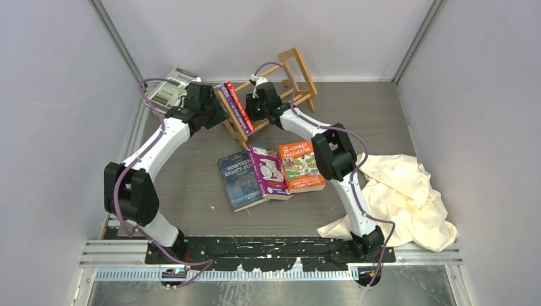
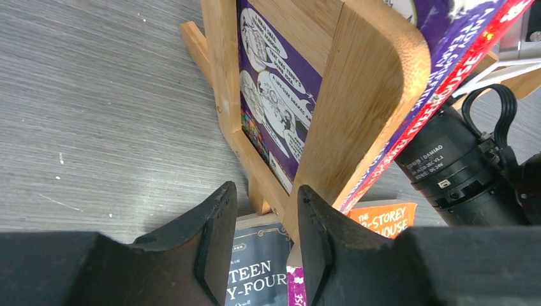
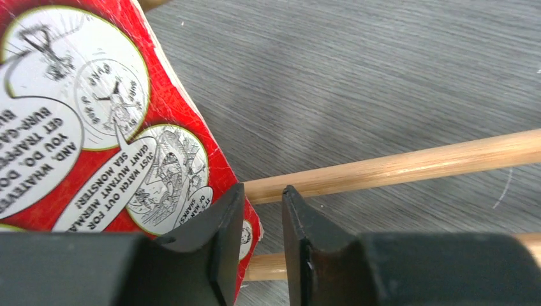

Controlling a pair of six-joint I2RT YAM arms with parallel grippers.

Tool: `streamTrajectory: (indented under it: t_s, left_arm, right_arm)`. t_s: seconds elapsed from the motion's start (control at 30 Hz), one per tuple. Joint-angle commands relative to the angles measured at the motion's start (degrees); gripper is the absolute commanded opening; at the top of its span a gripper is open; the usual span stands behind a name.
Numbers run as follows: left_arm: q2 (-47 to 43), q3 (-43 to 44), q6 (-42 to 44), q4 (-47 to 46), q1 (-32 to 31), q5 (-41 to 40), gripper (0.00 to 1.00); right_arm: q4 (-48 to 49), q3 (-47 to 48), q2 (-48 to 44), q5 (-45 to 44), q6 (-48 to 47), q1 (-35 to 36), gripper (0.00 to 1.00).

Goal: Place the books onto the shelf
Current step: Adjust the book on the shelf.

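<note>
Red book (image 3: 96,127) beside slightly parted right pincer (image 3: 263,207)

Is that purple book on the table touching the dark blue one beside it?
Touching. The top view shows the purple book overlapping the right edge of the dark blue book.

My left gripper (image 2: 265,197) is matt black plastic. The shelf (image 2: 357,108) is smooth, pale wood. The red book (image 3: 96,127) has a glossy, creased paper cover. The tabletop (image 3: 383,76) is matt grey, wood-grained.
</note>
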State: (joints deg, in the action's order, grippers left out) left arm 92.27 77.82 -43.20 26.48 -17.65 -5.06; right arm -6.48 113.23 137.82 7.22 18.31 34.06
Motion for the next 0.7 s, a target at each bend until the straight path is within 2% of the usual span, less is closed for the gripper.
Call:
streamTrajectory:
  t_s: [0.0, 0.23, 0.67]
  left_arm:
    - [-4.13, 0.89, 0.22, -1.04, 0.16, -1.4, 0.41]
    - [-6.67, -0.48, -0.13, -0.26, 0.04, -2.2, 0.41]
    - [-9.95, -2.84, -0.91, 0.56, -0.69, -4.19, 0.41]
  right_arm:
    - [1.12, 0.27, -6.71, -2.98, -1.14, -0.14, 0.36]
    - [0.77, -0.26, -7.54, -3.32, -1.08, -0.14, 0.42]
    - [1.38, -3.16, -9.83, -5.71, -1.91, -0.15, 0.44]
